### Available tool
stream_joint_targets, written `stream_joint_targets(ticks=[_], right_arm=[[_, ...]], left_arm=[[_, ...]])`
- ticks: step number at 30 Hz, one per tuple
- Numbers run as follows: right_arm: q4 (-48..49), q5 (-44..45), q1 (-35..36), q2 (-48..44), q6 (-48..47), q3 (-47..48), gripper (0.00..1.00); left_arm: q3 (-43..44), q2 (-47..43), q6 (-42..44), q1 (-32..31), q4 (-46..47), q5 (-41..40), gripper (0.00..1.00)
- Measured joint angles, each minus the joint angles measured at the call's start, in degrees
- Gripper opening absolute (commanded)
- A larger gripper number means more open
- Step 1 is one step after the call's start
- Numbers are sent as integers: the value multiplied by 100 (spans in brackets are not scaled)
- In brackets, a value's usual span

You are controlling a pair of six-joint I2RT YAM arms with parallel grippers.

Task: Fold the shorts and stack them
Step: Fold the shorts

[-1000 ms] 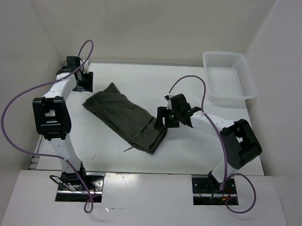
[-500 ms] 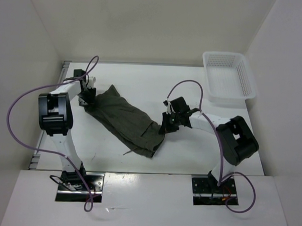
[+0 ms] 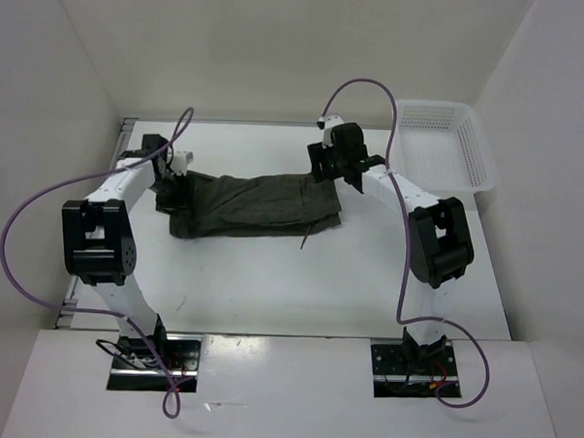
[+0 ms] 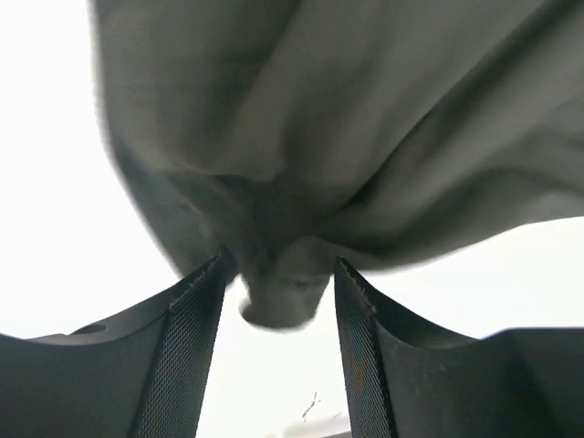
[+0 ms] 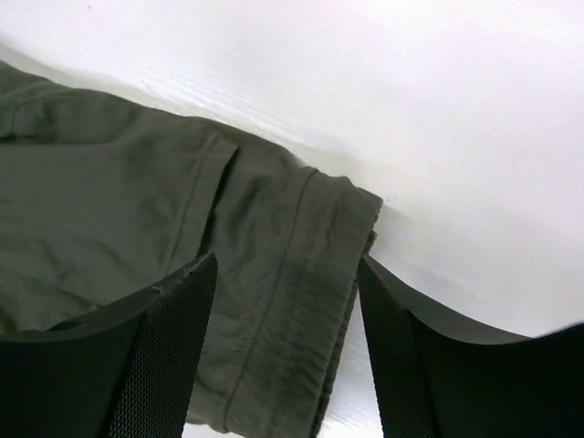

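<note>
The shorts (image 3: 254, 206) lie stretched across the far half of the table (image 3: 270, 276). Our left gripper (image 4: 278, 278) is part open over a bunch of cloth. Our right gripper (image 5: 287, 265) hovers, spread, over the hem. We should catch both layers there, then fold with the cloth taut.

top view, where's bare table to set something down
Widest bare patch: the white table between the dark olive-green cloth shorts and the arm bases. A narrower strip behind the shorts, along the back wall. Crowded right: white plastic mesh basket and right arm.
</note>
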Motion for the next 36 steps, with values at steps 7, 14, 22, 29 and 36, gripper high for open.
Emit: stream_joint_targets(ticks=[7,14,22,29,36], right_arm=[[-98,26,-46,-278,225,-417,59],[-260,-195,-72,-407,393,-907,51],[-282,-487,-74,-428,466,-1259,58],[-262,-809,-74,-439,588,-1532,59],[-238,-964,-74,-450,675,-1792,56]], left_arm=[[1298,-31,-7,546,262,4,49],[1659,1137,-2,402,553,-212,47],[1744,1794,-2,264,415,-219,47],[1742,1794,-2,236,400,-179,19],[1714,1799,0,216,422,-96,0]])
